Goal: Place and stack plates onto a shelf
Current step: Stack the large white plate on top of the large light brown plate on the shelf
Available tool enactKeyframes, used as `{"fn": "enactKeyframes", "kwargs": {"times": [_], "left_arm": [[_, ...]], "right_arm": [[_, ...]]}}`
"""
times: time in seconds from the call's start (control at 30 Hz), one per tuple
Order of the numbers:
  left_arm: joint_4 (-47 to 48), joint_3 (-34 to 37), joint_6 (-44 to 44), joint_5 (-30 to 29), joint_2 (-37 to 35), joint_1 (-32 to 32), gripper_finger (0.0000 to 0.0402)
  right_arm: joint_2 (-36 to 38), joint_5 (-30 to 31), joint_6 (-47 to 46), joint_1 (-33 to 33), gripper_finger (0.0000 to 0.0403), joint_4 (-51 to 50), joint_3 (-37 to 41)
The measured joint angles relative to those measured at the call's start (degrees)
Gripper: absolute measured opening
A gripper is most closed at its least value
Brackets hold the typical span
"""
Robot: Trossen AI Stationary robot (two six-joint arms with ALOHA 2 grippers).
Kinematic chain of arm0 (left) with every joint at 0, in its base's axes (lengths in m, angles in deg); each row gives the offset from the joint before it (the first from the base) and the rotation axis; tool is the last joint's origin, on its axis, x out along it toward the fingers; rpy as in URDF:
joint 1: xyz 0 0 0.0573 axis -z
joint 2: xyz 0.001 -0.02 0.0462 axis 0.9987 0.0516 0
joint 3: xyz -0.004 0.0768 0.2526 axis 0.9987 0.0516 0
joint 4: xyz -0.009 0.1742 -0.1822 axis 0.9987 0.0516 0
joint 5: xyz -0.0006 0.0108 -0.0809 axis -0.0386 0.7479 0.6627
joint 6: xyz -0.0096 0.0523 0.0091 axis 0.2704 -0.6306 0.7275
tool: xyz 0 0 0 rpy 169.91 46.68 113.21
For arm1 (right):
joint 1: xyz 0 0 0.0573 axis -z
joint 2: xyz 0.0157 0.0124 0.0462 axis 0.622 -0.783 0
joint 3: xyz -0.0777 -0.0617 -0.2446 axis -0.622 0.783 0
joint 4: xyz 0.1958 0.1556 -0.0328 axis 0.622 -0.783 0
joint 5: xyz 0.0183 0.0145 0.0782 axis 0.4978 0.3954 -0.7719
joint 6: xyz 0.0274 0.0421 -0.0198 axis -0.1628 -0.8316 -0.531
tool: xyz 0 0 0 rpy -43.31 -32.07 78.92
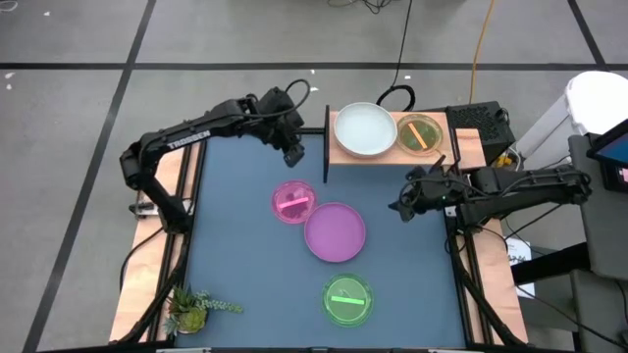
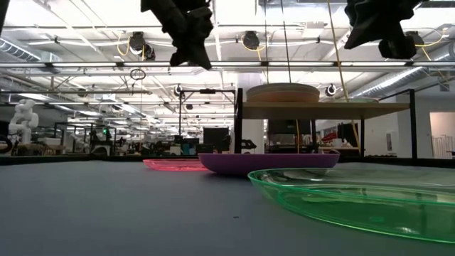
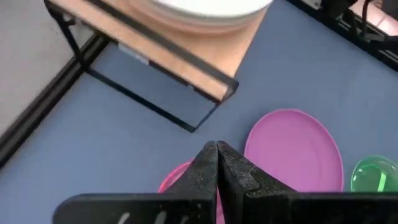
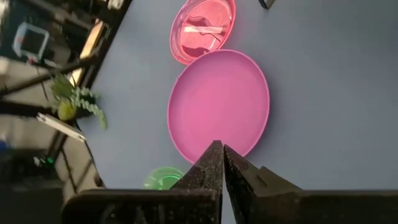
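Dark blue table (image 1: 235, 255), glossy purple plate (image 1: 336, 231), white plate (image 1: 365, 129) on shelf (image 1: 343, 153), left pincer (image 1: 293, 154) and right pincer (image 1: 401, 208) closed, empty.

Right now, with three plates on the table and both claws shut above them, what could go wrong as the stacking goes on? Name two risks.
1. The pink plate and purple plate appear to touch or overlap; lifting one may drag the other.
2. The shelf already holds a white plate and a green one side by side, so later plates must be stacked and could slide off.
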Motion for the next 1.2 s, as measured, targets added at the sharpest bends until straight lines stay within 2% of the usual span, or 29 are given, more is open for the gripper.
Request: {"fn": "enactKeyframes", "kwargs": {"times": [0.07,0.2,0.4,0.5,0.7,0.8,1.07,1.2], "left_arm": [[-1.9,3.0,1.1,-0.1,-1.8,0.5,0.0001],[-13.7,7.6,3.3,0.4,-4.2,1.4,0.0001],[-31.9,7.4,2.1,4.8,-2.9,1.2,0.0001],[-35.8,7.6,1.2,5.5,-1.5,0.9,0.0001],[-41.1,7.5,-4.0,5.6,2.2,-0.4,0.0001],[-44.4,7.5,-4.8,7.0,3.9,-0.4,0.0001],[-42.3,2.2,-10.1,6.5,10.3,-0.5,0.0001],[-42.2,-0.2,-12.1,4.8,14.5,-0.9,0.0001]], "right_arm": [[-0.3,0.7,-3.3,-0.5,0.0000,0.0,0.0],[-1.8,0.8,-9.4,-2.3,0.0000,0.0,0.0],[-6.2,0.8,-18.7,-8.1,0.0000,6.1,0.0],[-8.2,1.3,-23.3,-11.3,0.0000,9.6,0.0],[-11.6,7.0,-32.2,-17.6,0.0000,10.7,0.0],[-13.0,7.1,-34.8,-19.7,0.0000,10.7,0.0],[-16.0,7.3,-37.8,-21.8,0.0000,12.3,0.0],[-17.0,10.7,-37.8,-21.8,0.0000,14.6,0.0]]}}
